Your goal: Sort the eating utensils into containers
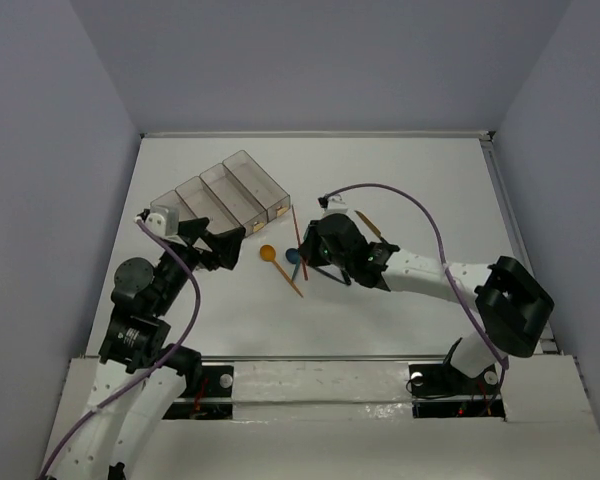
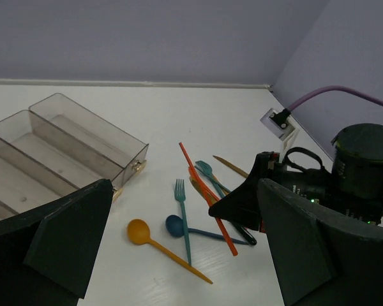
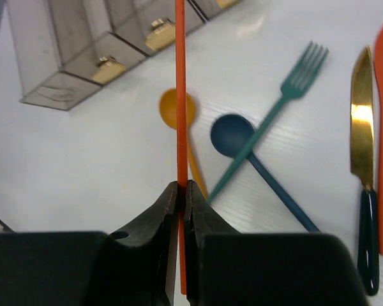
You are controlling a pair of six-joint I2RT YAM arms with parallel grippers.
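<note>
— Where's the orange utensil (image 3: 180, 95)?
— Centre frame, pinched tight near its middle by the right end effector (image 3: 182, 190); containers (image 3: 64, 57) upper left. It looks thin, light, slick and likely to pivot. The left end effector (image 2: 185, 213) gapes empty.

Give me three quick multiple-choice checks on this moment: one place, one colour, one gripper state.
1. From above, the containers lie where from the orange spoon?
A. left and farther back
B. directly right
C. right and nearer
2. The fork crossing the blue spoon is:
A. red
B. teal
C. yellow
3. The right gripper is:
A. open over the table
B. shut on nothing
C. shut on a thin orange-red utensil
Answers: 1 A, the containers sit up-left of the spoon; 2 B, its tines and handle show teal; 3 C, its jaws close on the shaft.
</note>
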